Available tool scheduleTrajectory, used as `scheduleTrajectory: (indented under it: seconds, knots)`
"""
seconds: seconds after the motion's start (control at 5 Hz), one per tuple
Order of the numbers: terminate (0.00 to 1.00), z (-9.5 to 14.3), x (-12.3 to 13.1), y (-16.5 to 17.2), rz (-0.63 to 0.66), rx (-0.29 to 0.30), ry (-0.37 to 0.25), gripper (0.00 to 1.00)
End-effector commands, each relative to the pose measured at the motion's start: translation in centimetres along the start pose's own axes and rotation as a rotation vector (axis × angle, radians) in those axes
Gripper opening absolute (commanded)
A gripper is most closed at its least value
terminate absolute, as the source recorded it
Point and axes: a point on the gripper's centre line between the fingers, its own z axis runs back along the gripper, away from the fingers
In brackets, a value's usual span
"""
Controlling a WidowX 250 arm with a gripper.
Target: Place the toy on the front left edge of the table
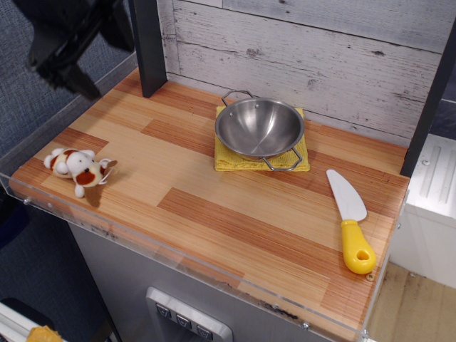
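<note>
The toy (80, 169), a small white plush dog with reddish-brown patches, lies on its side at the front left corner of the striped wooden table (214, 206), close to the clear acrylic edging. My gripper (108, 70) is black and hangs high above the table's back left edge, well clear of the toy. Its jaws are apart and nothing is between them. Its upper part is cut off by the top of the frame.
A steel bowl (259, 128) sits on a yellow cloth (226, 161) at the back centre. A white plastic knife with a yellow handle (352, 219) lies at the right. A dark post (148, 46) stands at the back left, next to the gripper.
</note>
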Motion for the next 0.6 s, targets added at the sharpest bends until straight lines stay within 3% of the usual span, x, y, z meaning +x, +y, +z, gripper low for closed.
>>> scheduleTrajectory:
  seconds: [0.0,0.2,0.4]
  knots:
    - [0.0,1.35,-0.06,0.0,-0.008,-0.036,-0.021,1.0]
    - [0.0,1.35,-0.06,0.0,-0.008,-0.036,-0.021,1.0]
    - [1.0,1.35,-0.06,0.0,-0.008,-0.036,-0.021,1.0]
